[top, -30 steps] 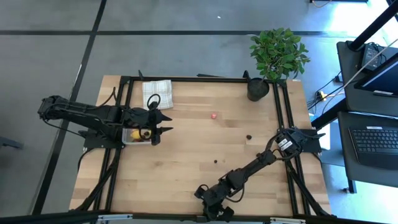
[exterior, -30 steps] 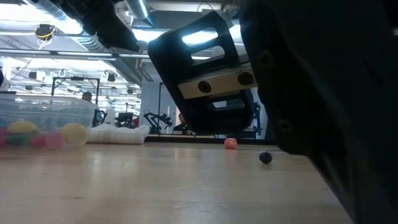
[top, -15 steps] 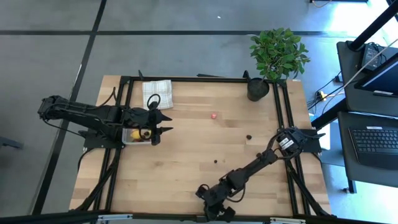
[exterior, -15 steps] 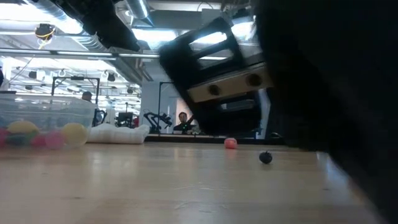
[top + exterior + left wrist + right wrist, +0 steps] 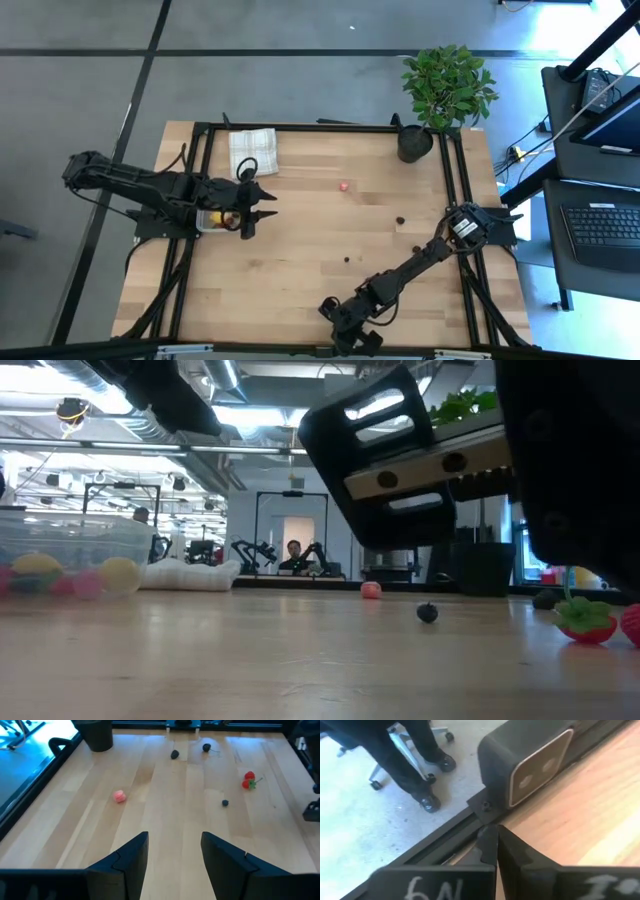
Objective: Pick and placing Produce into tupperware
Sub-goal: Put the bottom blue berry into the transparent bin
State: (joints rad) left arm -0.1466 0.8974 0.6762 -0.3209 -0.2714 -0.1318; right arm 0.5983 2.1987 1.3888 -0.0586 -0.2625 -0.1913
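Note:
The clear tupperware sits at the table's left side, with yellow and pink pieces inside. My left gripper hovers open just right of it, fingers pointing toward the table's right. Loose produce lies on the wood: a pink piece, dark cherry-like pieces and red strawberries. My right gripper is at the table's near edge, shut and empty.
A folded checked cloth lies at the far left and a black plant pot stands at the far right corner. The low camera's box is right in front of my right gripper. A person's legs and a chair show beyond the table.
My right arm has swung a little toward the table's right, so it no longer blocks the low view's lower right side. The strawberries there have come into sight.

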